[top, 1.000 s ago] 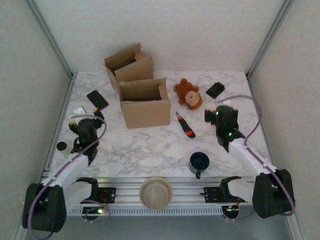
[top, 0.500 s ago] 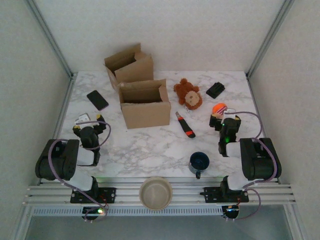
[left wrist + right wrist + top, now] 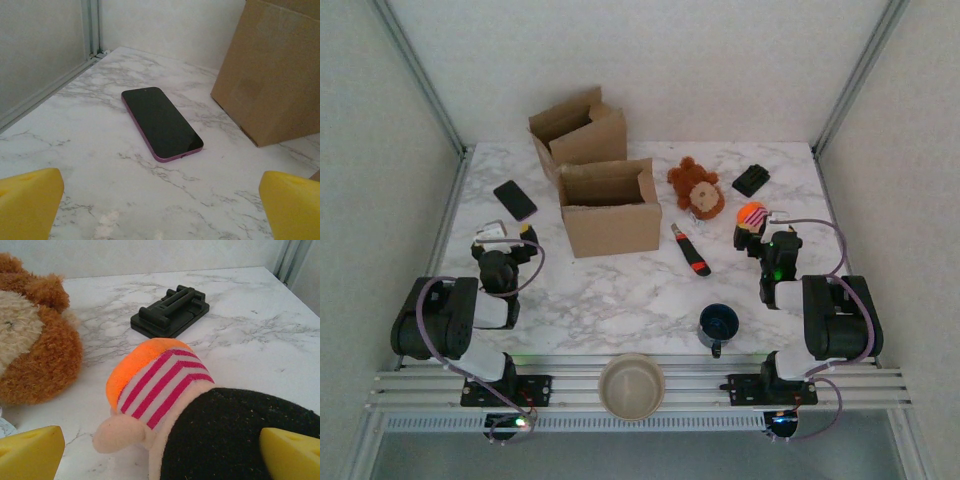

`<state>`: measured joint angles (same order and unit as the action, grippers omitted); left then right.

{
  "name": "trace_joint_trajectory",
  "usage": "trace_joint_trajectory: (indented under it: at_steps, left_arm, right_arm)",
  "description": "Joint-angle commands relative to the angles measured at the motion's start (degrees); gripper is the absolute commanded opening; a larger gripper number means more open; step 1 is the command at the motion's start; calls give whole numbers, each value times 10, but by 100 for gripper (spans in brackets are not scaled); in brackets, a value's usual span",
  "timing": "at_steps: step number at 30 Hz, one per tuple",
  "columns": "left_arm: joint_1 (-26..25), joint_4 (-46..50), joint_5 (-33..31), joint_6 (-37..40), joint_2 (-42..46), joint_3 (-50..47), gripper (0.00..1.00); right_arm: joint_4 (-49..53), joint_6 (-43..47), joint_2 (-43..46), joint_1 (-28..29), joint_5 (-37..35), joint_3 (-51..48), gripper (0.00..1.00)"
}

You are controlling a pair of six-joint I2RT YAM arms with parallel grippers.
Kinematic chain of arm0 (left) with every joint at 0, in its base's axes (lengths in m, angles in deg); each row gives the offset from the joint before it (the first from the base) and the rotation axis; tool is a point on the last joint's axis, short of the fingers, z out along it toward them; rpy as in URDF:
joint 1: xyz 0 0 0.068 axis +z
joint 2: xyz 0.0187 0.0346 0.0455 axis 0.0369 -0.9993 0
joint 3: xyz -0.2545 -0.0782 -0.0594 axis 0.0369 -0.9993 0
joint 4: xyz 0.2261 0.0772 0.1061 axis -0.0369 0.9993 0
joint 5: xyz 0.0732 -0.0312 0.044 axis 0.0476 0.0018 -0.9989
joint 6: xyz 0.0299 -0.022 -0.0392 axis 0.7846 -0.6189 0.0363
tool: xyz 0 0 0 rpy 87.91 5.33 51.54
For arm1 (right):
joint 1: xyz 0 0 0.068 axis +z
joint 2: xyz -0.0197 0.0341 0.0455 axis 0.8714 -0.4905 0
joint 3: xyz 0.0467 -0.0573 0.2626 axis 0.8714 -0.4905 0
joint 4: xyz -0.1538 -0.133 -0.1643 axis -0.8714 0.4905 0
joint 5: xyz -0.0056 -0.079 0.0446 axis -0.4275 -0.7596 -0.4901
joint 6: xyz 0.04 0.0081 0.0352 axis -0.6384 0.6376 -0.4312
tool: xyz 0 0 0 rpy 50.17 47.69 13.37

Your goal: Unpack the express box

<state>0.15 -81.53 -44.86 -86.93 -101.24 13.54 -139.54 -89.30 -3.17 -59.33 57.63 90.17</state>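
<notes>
Nearest, a beige bowl (image 3: pixel 632 385) sits on the rail at the table's front edge, between the two arm bases. Just beyond it, right of centre on the marble table (image 3: pixel 610 295), stands a dark blue mug (image 3: pixel 718 324). Both arms reach forward from their bases.

The left gripper (image 3: pixel 502 240) hangs low over the left side of the table, its yellow fingers (image 3: pixel 30 200) spread wide with nothing between them. Ahead of that gripper a dark phone (image 3: pixel 160 122) with a purple edge lies flat, screen up.

The right gripper (image 3: pixel 768 236) is spread just as wide. A soft toy (image 3: pixel 160 385) with an orange, pink-striped cap and a black body lies between its fingers; whether the pads touch it cannot be told.

Toward the middle a red and black box cutter (image 3: pixel 691 251) lies flat, well apart from the mug. Past it the cardboard box (image 3: pixel 610 218) stands upright mid-table, flaps open, its inside in shadow. To the right of it lies a brown teddy bear (image 3: pixel 697 188), and beyond the soft toy a black plastic block (image 3: pixel 170 310). Farthest back, a second box (image 3: pixel 578 132) stands just behind the first, flaps raised.
</notes>
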Motion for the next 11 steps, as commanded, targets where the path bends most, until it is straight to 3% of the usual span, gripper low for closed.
trace_joint_trajectory:
  at_steps: [1,11]
  left_arm:
    - [4,-18,11,7,-1,11,100]
    - [9,-22,21,4,-1,8,100]
  right_arm:
    - [29,-11,-10,5,14,8,99]
    - [32,-10,-10,7,12,9,99]
